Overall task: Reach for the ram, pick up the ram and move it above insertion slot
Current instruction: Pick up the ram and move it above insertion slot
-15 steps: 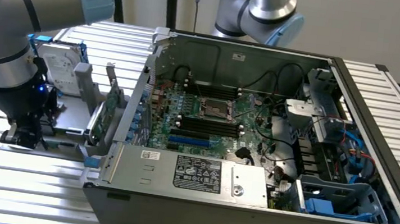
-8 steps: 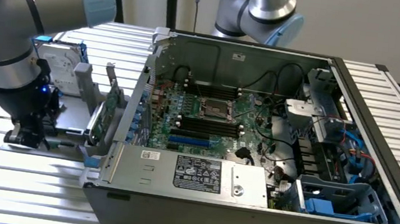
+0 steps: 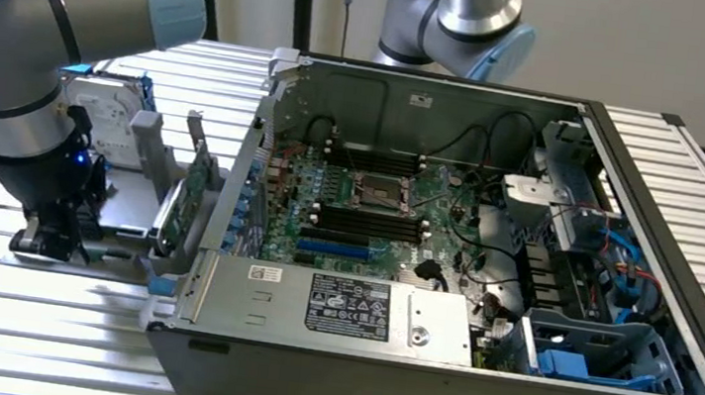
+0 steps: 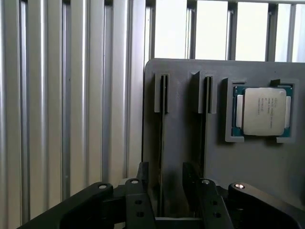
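Black pincer fingers stand partly open, straddling one slot of the grey holder and gripping nothing. Between them runs a thin dark strip, seemingly the ram edge-on. Beside it a processor sits in its pocket, its print too small to read. The holder rests on the slatted surface, at the exterior view's left of the open computer case, whose power-supply label is unreadable.

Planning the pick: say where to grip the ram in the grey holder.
Pinch the long, thin ram stick across its flat faces near mid-length, coming straight down: it stands on edge in the grey slotted holder, its narrow edge exposed. The open end effector straddles it.
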`<action>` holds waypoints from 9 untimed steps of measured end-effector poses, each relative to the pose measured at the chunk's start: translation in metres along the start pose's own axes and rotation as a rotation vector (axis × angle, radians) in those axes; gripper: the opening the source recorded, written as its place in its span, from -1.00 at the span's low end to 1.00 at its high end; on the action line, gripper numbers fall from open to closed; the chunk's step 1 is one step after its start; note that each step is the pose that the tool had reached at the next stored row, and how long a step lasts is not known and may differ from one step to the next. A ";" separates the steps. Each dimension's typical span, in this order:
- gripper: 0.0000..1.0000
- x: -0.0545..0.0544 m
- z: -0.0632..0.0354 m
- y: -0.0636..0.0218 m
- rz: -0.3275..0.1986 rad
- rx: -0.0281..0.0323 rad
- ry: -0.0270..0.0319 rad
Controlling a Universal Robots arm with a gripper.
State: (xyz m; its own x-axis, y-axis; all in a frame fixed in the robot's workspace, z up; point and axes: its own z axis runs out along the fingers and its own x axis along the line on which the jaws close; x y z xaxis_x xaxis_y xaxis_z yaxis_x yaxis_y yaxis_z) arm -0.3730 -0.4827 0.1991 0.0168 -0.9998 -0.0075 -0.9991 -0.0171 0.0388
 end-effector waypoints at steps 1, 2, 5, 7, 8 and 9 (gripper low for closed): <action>-0.16 0.000 0.0002 -0.0001 0.000 0.0001 -0.0001; -0.16 0.000 0.0003 0.0000 0.000 0.0001 0.0000; -0.33 0.000 0.0007 0.0001 0.000 0.0001 0.0000; -0.45 0.000 0.0010 0.0001 0.000 0.0000 0.0001; -0.57 0.000 0.0012 0.0001 0.000 0.0001 0.0000; -0.57 0.000 0.0013 0.0001 0.000 0.0000 0.0000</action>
State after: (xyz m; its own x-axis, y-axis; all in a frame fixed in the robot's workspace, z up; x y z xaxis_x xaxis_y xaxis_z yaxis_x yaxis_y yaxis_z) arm -0.3731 -0.4827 0.1978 0.0169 -0.9998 -0.0075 -0.9991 -0.0171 0.0388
